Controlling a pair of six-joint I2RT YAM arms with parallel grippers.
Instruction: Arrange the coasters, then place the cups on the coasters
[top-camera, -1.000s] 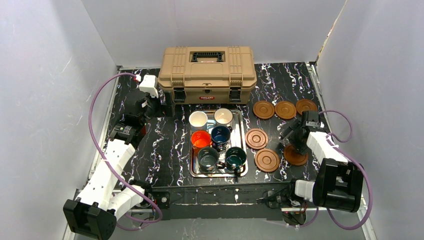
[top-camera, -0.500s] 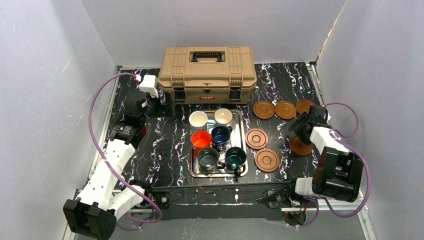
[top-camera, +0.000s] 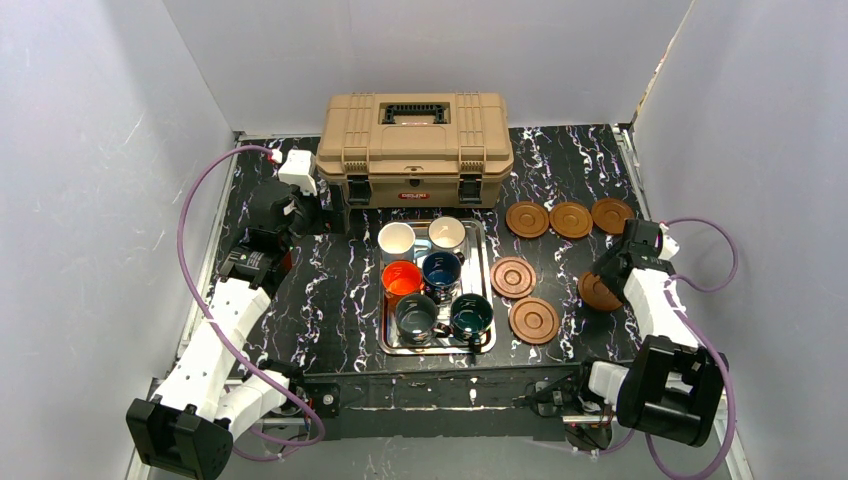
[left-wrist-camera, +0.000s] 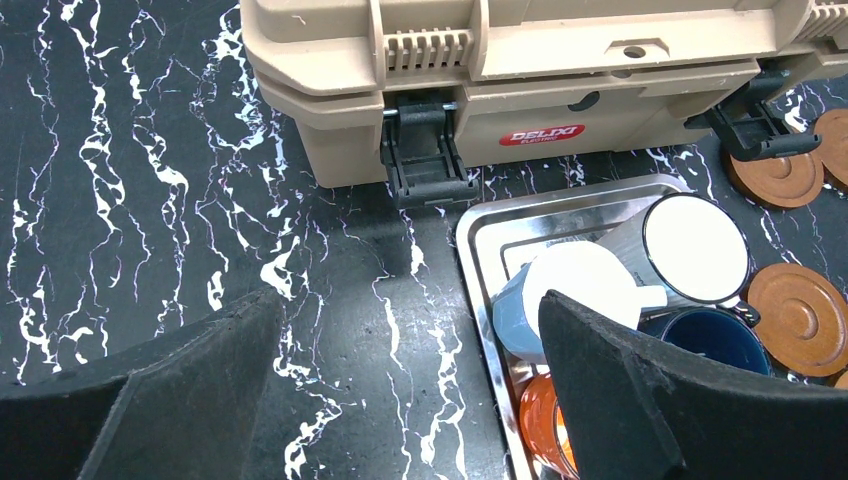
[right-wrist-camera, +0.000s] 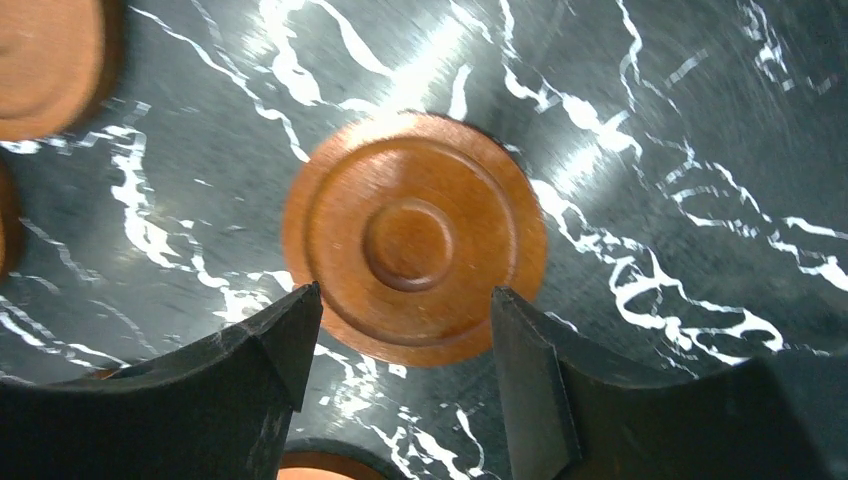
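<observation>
Straddling near rim of coaster (right-wrist-camera: 415, 235) right of steel tray (top-camera: 486, 280): noted right gripper (right-wrist-camera: 405, 300), jaws apart, disc centre just beyond fingertips; could not confirm grip.

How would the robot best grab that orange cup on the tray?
Probably pinch the rim of the orange cup from straight above, one finger inside and one outside on its left, toward the tray edge. It stands upright, mouth open, and other cups crowd its remaining sides.
</observation>
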